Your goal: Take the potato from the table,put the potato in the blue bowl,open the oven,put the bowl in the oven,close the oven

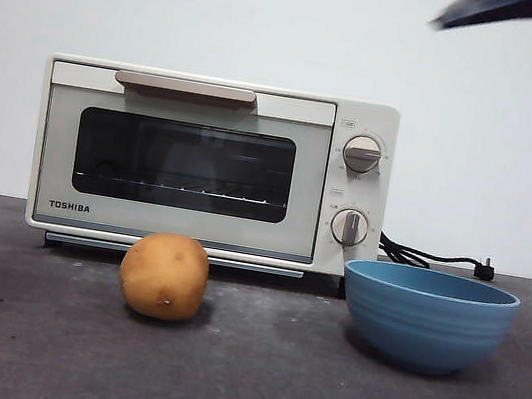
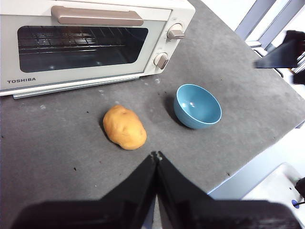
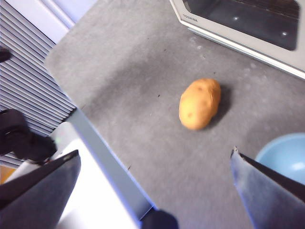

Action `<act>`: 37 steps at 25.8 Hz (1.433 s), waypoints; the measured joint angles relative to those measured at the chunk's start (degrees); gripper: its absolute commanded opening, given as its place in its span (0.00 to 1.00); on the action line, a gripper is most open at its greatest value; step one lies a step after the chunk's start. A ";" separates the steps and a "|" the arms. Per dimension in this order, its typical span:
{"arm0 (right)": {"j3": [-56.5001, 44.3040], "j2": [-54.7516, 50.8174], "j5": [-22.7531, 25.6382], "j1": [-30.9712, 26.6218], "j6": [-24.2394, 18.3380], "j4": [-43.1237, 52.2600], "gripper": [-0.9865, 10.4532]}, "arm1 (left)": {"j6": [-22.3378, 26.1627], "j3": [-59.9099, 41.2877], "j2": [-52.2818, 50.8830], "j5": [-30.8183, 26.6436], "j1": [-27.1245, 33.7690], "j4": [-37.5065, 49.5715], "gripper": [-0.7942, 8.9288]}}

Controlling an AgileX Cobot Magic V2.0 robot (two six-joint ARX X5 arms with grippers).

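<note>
The tan-orange potato (image 1: pixel 164 276) lies on the dark grey table (image 1: pixel 248 379), in front of the closed cream oven (image 1: pixel 211 165). To its right stands the empty blue bowl (image 1: pixel 427 316). In the left wrist view my left gripper (image 2: pixel 156 155) is shut on nothing and hovers short of the potato (image 2: pixel 125 127), with the bowl (image 2: pixel 197 106) and oven (image 2: pixel 86 38) beyond. My right gripper (image 3: pixel 155 153) is wide open and high above the table edge. Its view shows the potato (image 3: pixel 200 103), part of the bowl (image 3: pixel 286 155) and a corner of the oven (image 3: pixel 248 19).
A black arm tip (image 1: pixel 509 10) shows at the top right of the front view. The oven's black cord and plug (image 1: pixel 434 257) lie behind the bowl. The other arm (image 2: pixel 286 50) hangs past the table's edge in the left wrist view.
</note>
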 measured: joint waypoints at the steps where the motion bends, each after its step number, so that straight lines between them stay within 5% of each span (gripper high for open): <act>1: 0.11 1.90 1.55 1.49 0.48 1.64 0.61 | 0.00 0.00 0.00 0.00 0.00 0.02 0.07; 12: 10.14 25.05 14.99 10.62 2.16 8.13 0.61 | 0.00 0.00 0.00 0.00 0.00 0.02 0.07; 25: 16.44 49.07 20.59 11.98 2.73 12.46 0.60 | 0.00 0.00 0.00 0.00 -0.02 0.02 0.07; 27: 16.44 50.10 20.61 11.98 3.02 12.96 0.48 | 0.00 0.00 0.00 0.00 -0.02 0.00 0.07; 30: 16.44 50.45 20.46 12.02 3.21 12.79 0.11 | 0.00 0.00 0.00 0.00 -0.02 0.00 0.07; 37: 16.46 44.96 20.68 12.31 3.19 9.92 0.08 | 0.02 0.00 0.00 0.00 -0.02 0.02 0.07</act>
